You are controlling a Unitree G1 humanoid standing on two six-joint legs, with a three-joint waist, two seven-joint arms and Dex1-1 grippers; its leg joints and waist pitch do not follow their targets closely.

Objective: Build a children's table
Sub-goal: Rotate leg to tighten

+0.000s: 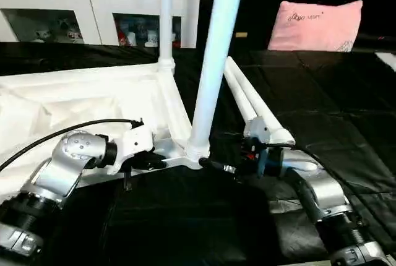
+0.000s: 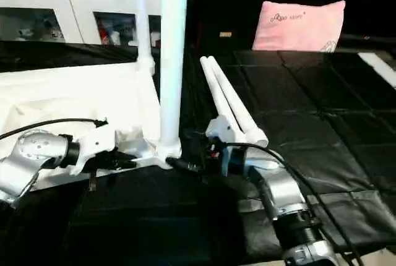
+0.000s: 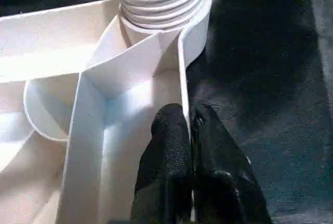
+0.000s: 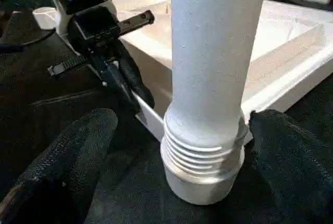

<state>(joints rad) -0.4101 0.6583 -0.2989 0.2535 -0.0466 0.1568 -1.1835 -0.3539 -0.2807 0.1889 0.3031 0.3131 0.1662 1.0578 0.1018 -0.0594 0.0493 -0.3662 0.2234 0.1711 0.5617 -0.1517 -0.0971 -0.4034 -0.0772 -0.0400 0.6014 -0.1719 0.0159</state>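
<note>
Tabletop rim pinched by left tool; upright leg between open right tool.

Bright light is washing out the white tabletop, blowing out its ribs in the head views. The black floor covering is staying dim, showing faint sheen. In the right wrist view, the near fingers are blurring softly.

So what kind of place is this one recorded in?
Likely a home-style room or a mock-up of one: a white glass-doored cabinet with trinkets inside, a pink pillow, and black floor mats under the work.
</note>
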